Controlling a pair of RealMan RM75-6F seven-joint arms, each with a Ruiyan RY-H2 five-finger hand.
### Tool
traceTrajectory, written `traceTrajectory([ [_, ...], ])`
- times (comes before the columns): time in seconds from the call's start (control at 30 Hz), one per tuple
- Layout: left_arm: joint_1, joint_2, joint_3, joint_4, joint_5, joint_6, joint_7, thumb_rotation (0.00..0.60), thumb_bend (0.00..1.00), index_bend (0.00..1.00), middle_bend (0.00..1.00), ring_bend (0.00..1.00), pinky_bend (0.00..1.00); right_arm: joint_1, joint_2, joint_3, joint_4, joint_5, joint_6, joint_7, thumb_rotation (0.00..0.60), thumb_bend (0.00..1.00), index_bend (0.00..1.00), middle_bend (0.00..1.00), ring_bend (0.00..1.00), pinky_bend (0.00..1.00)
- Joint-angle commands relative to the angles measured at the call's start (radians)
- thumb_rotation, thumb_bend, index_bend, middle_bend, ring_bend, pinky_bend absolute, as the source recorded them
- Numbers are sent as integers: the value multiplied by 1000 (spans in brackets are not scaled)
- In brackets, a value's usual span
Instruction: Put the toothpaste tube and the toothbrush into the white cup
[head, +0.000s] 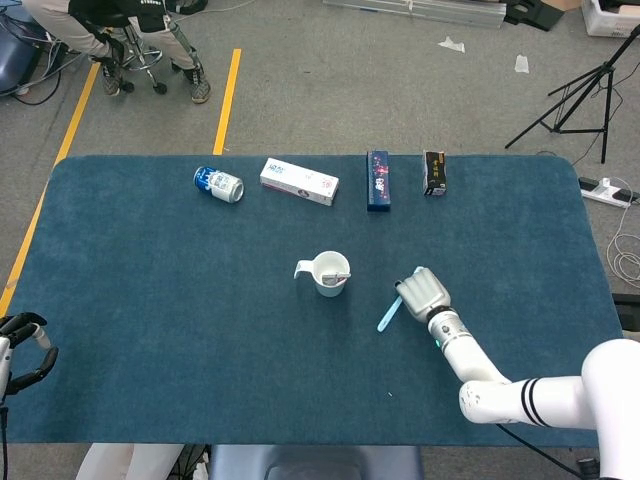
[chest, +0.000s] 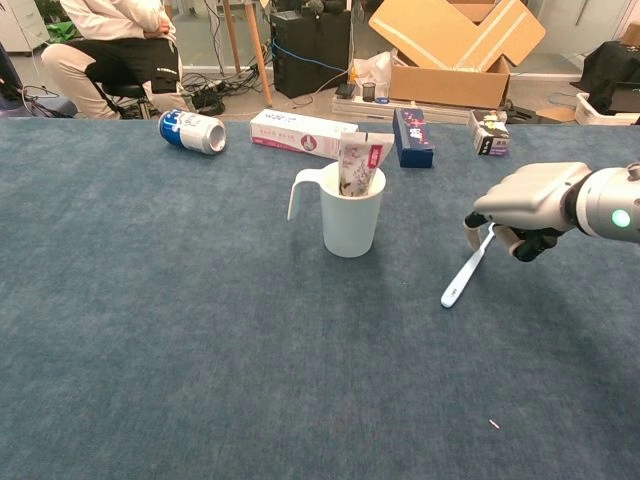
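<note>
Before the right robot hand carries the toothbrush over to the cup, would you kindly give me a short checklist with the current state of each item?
1. Toothpaste tube in the white cup: ok, it stands in it.
2. Cup upright: ok.
3. Right robot hand holds the toothbrush: ok at one end; the other end looks down at the table. How firm the hold is: cannot tell.
4. Toothbrush lifted off the table: not yet, the other end still rests on it.
5. Path from brush to cup: ok, nothing lies between them.
6. Left robot hand out of the way: ok, at the table's near left corner.
</note>
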Motion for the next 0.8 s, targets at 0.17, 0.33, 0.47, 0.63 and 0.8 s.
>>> traceTrajectory([
  [0.17, -3, -3, 1, 2, -3, -8, 5, 600, 321, 598, 392, 365, 440, 0, 39, 0, -54, -3, 14, 14, 600, 1000, 323, 1000, 1000, 1000],
  [0.33, -3, -4, 2, 2, -3, -7, 7, 600, 320, 599, 392, 365, 441, -36, 53, 16, -61, -143, 22, 107, 600, 903, 354, 1000, 1000, 1000],
  [0.47, -3, -4, 2, 2, -3, -7, 8, 600, 321, 599, 392, 365, 440, -62, 60, 18, -54, -258, 12, 174, 600, 660, 358, 1000, 1000, 1000],
  [0.63, -2, -2, 2, 0, -3, -5, 5, 600, 321, 599, 392, 365, 441, -92, 60, 2, -26, -423, 7, 234, 600, 387, 386, 1000, 1000, 1000],
  [0.8, -1, -1, 1, 0, -4, -4, 3, 600, 320, 599, 392, 365, 440, -126, 49, -19, 19, -549, 22, 269, 600, 202, 403, 1000, 1000, 1000],
])
